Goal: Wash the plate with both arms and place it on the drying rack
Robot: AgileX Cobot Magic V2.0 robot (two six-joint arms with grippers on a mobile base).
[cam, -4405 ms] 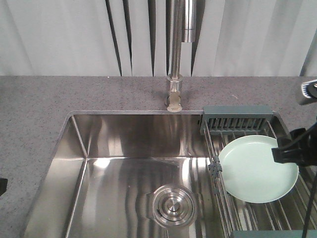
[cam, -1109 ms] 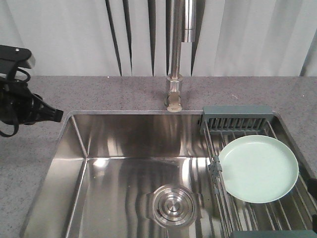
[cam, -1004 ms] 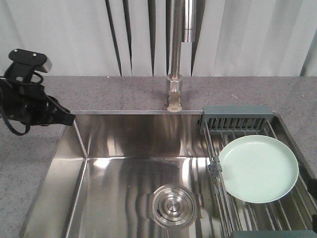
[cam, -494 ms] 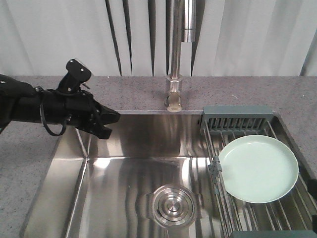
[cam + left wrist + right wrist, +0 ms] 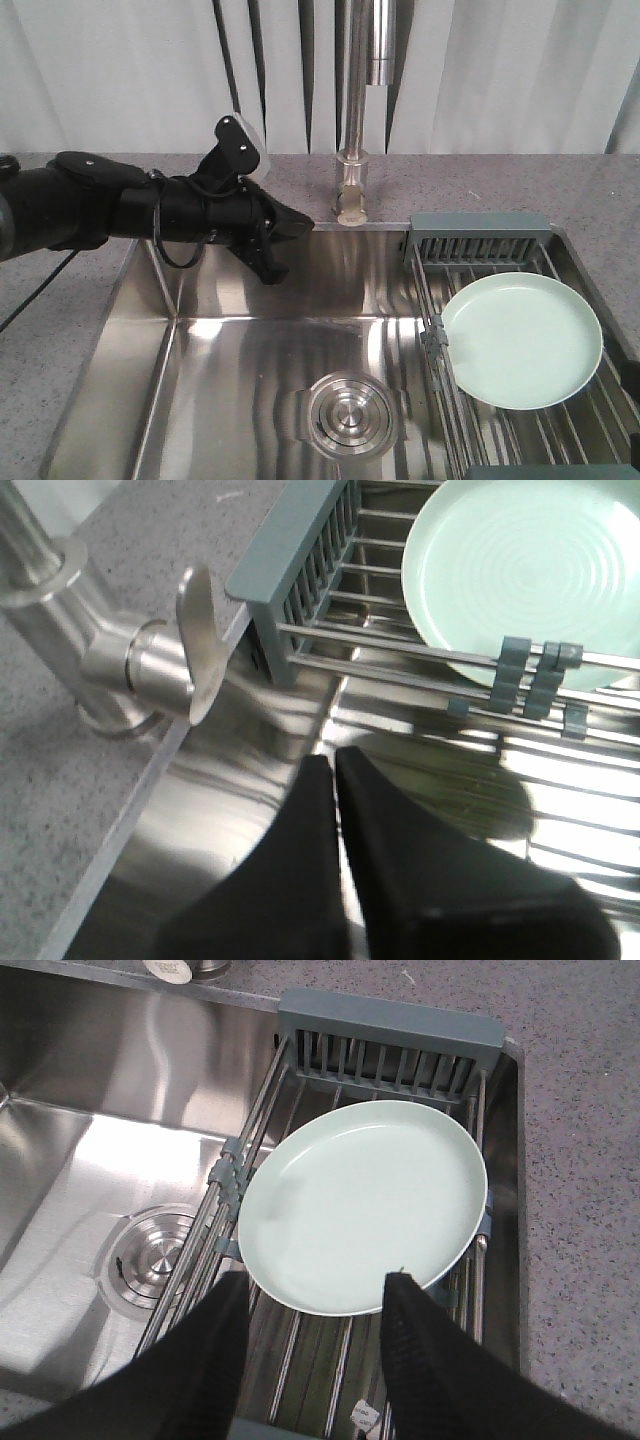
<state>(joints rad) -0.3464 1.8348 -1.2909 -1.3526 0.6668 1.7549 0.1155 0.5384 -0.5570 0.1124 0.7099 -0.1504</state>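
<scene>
The pale mint-green plate [image 5: 522,340] lies flat on the steel rods of the drying rack [image 5: 478,240] over the sink's right side. My left arm reaches in from the left over the sink's back edge. Its gripper [image 5: 300,227] is shut and empty, just left of the faucet base. In the left wrist view the shut left gripper [image 5: 332,760] points toward the rack [image 5: 300,580] and the plate [image 5: 530,570]. My right gripper [image 5: 318,1282] hangs open to the right of the plate [image 5: 365,1205], not touching it, with the rack's caddy [image 5: 390,1030] beyond.
The steel faucet [image 5: 352,190] rises at the back centre, its lever [image 5: 195,645] close to my left gripper. The sink basin [image 5: 250,340] has a round drain [image 5: 348,415]. Grey speckled counter [image 5: 480,180] surrounds the sink.
My left arm has swung right from the left counter across the sink's back left corner to beside the faucet. The right arm mostly left the front view earlier. The plate has not moved.
</scene>
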